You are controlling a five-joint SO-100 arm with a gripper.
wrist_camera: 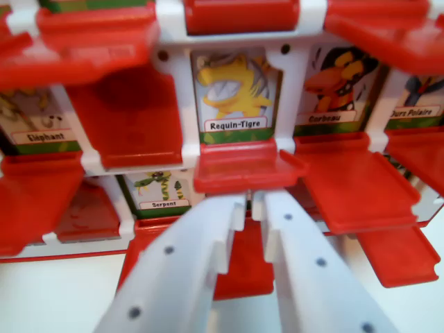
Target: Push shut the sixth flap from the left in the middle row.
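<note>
Flap [246, 165] red, open under Requin-Tigre card [237, 94] | gripper [250, 202] just below

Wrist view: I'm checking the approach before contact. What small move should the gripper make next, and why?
Probably ease forward and upward. The gripper sits, jaws nearly closed, right beneath the front edge of the open red flap under the Requin-Tigre card, so lifting that edge should swing it shut.
</note>
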